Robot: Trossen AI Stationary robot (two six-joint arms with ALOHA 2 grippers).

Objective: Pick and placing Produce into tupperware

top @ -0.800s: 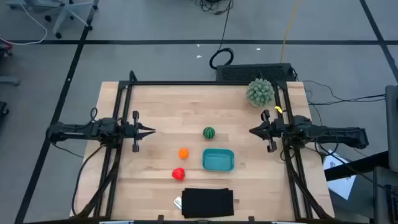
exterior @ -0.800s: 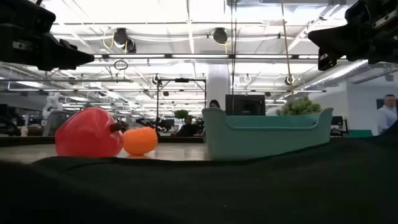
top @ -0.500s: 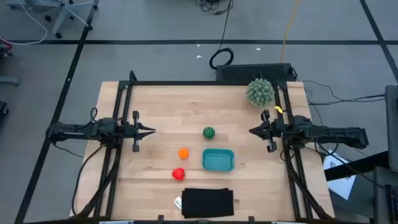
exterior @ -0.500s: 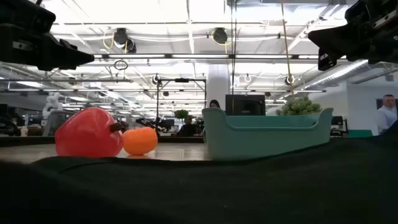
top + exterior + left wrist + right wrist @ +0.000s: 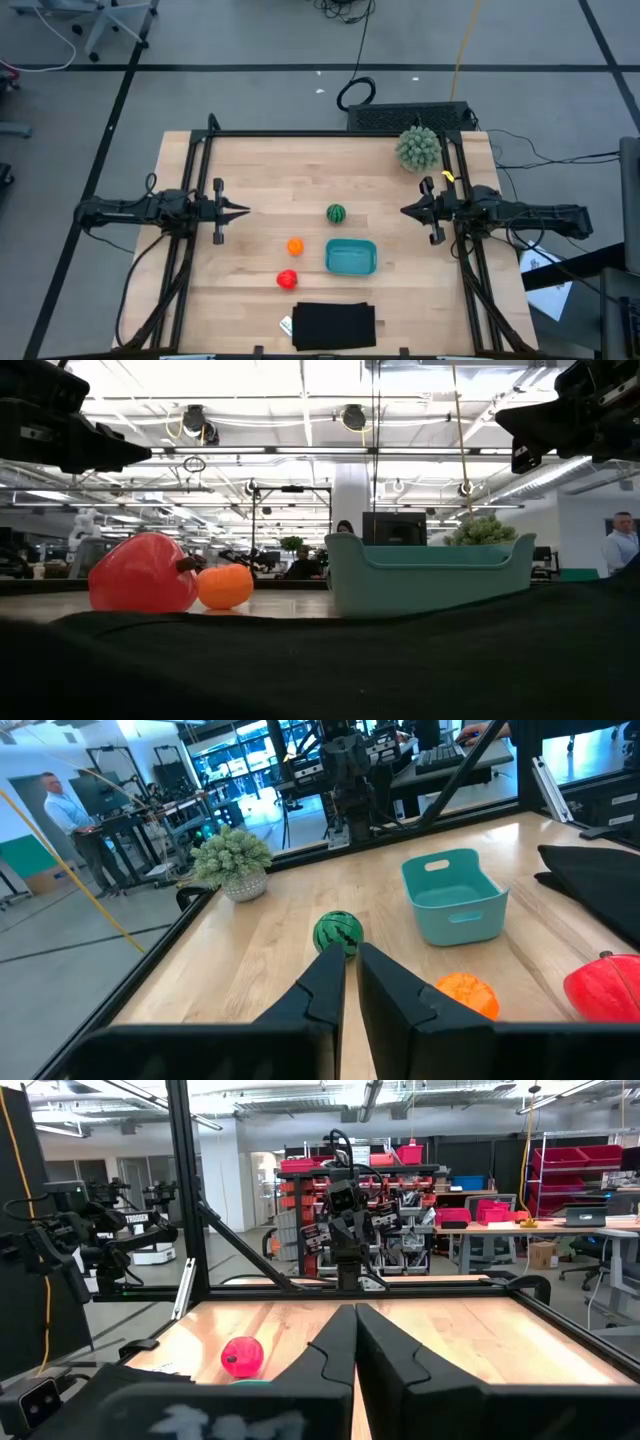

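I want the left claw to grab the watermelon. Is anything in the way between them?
No. In the high view, only bare wooden table lies between the left claw and the watermelon.

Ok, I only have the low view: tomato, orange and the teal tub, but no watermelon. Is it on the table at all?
Observer: Yes. The watermelon sits on bare wood beyond the tub, apart from it; the tub hides it from you.
Operator: Anything in the tub?
Observer: No, from above it is empty. The tomato and orange lie outside it, on the left arm's side.
Operator: Which gripper is nearer the watermelon?
Observer: The right gripper, somewhat; the left gripper is opposite. Both hold nothing.
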